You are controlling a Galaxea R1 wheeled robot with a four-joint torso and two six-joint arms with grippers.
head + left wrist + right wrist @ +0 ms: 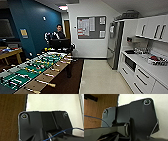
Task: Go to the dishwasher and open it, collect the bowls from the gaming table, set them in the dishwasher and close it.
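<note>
A kitchen run of white cabinets (140,77) and a pale counter (152,66) lines the right of the head view, with a dark-fronted appliance (130,63) set under the worktop; whether that is the dishwasher cannot be made out, since no steel front with a bar handle can be picked out along the run. A tall steel fridge (113,45) stands at the far end beside a noticeboard (91,27). A foosball table (32,72) with a green field and rods fills the left foreground, and a person (58,33) with a control rig stands beyond it. No bowl can be picked out. The step in hand looks like the drive to the dishwasher along the pale floor (100,77); the next move calls for finding its front and squaring up to it. In both wrist views, dark robot hardware hangs over floor and carpet, and the fingers cannot be judged as parted or closed, or holding anything.
</note>
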